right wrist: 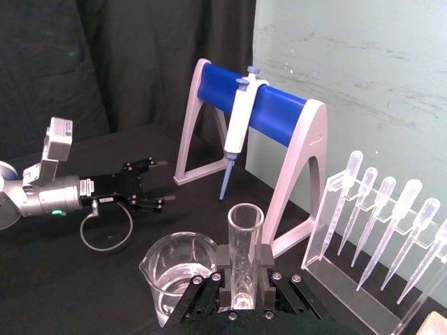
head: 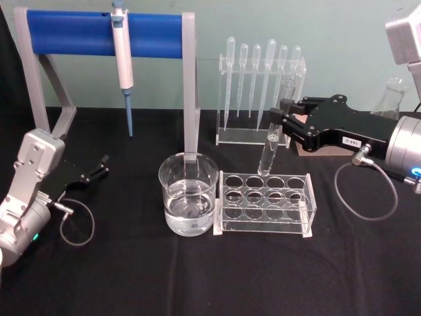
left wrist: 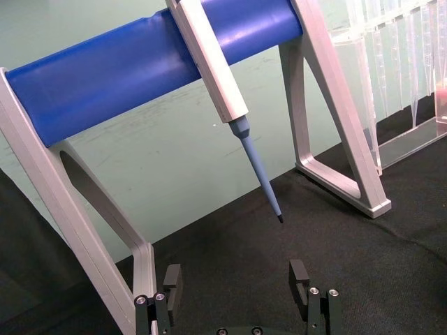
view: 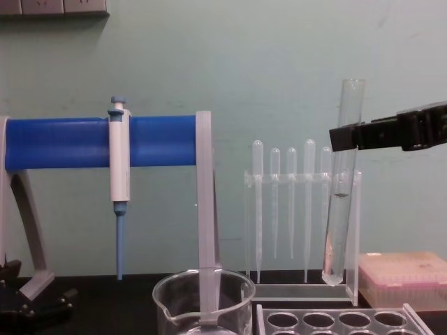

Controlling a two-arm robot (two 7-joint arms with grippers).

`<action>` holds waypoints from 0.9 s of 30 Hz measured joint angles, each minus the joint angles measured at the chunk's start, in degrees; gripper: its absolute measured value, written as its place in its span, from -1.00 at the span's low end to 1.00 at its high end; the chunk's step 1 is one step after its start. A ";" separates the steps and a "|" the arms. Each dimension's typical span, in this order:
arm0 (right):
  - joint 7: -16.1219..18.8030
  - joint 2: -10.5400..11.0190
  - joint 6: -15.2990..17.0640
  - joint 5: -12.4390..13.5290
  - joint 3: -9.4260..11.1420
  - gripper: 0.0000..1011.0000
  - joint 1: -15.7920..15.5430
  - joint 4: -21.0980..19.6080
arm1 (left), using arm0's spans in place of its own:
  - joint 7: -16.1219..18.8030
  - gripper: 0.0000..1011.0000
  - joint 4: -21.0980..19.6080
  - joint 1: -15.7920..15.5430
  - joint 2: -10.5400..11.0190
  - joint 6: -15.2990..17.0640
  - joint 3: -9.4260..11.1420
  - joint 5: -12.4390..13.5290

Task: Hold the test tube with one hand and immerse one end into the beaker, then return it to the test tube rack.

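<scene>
The test tube is a long clear glass tube hanging nearly upright above the back of the clear rack. Its rounded bottom is in the air just over the rack's holes. My right gripper reaches in from the right and is shut on the tube's upper part; the chest view shows the right gripper clamped below the rim of the test tube. The beaker, holding clear liquid, stands left of the rack and apart from the tube. My left gripper rests open at the far left.
A blue-barred stand carries a hanging pipettor behind the beaker. A clear holder with several plastic pipettes stands behind the rack. A glass flask sits at the back right. A pink box lies behind the rack.
</scene>
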 joint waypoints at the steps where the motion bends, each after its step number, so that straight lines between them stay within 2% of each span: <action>1: 0.00 0.00 0.00 0.00 0.00 -0.56 0.00 0.00 | 0.00 0.98 0.00 0.00 0.00 0.00 0.00 0.00; 27: 0.00 0.00 0.00 0.00 0.00 -0.56 0.00 0.00 | 0.00 0.98 0.00 0.00 0.00 0.00 0.00 0.00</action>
